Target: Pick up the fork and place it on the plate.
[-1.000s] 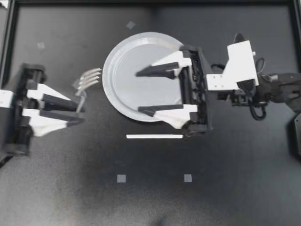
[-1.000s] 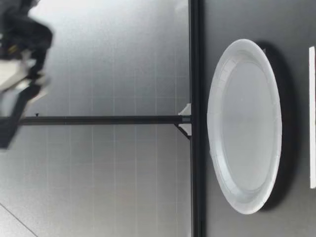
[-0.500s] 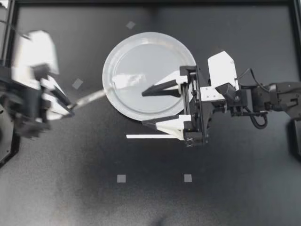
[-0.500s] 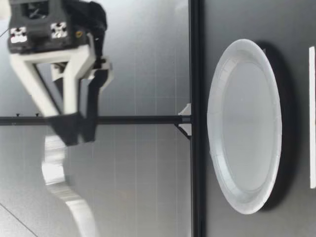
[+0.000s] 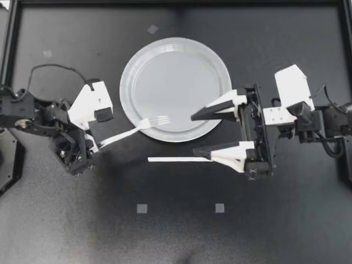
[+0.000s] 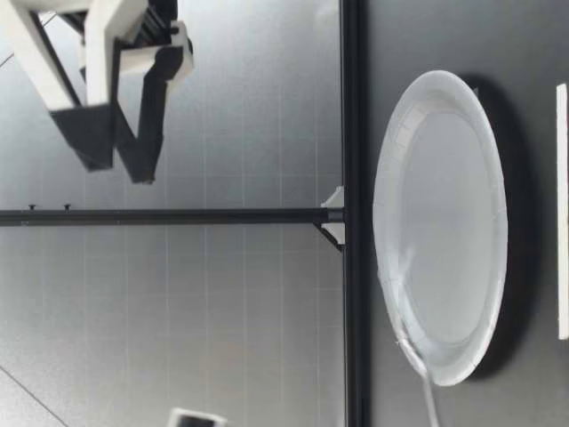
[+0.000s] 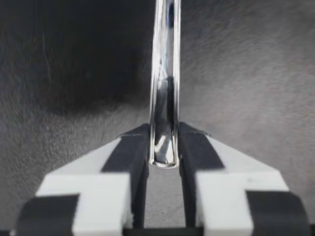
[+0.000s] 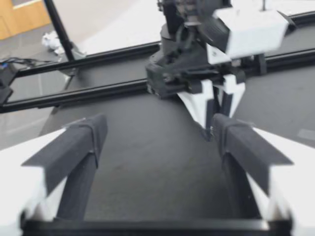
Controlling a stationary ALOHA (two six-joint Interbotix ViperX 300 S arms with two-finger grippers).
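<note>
Held the left tool [image 5: 96, 143] clamped on the fork [image 5: 144, 124] at the very end of its handle. In the left wrist view, pressed both dark fingers [image 7: 133, 152] against the shiny metal from two sides. Pointed the handle straight ahead from that tool, out over the dark bench [image 5: 181, 231]. Reached with the tines over the plate [image 5: 176, 66], just inside the rim on the side nearest the left arm, with the handle slanting back across the rim to the tool. In the low view, showed only as a thin pale line of fork [image 6: 416, 356] along the plate's edge. Could not tell there whether the tines touched the plate or hung just above it.

Held the right tool [image 5: 193, 135] wide open with nothing between its fingers. Hung one fingertip over the plate and the other over the bench, just beside one end of a thin white strip [image 5: 180, 159]. In the right wrist view, faced the left tool [image 8: 216, 123] across the bench.

Found the strip lying flat just beside the plate, and two small grey squares [image 5: 142, 208] farther off on the bench.
</note>
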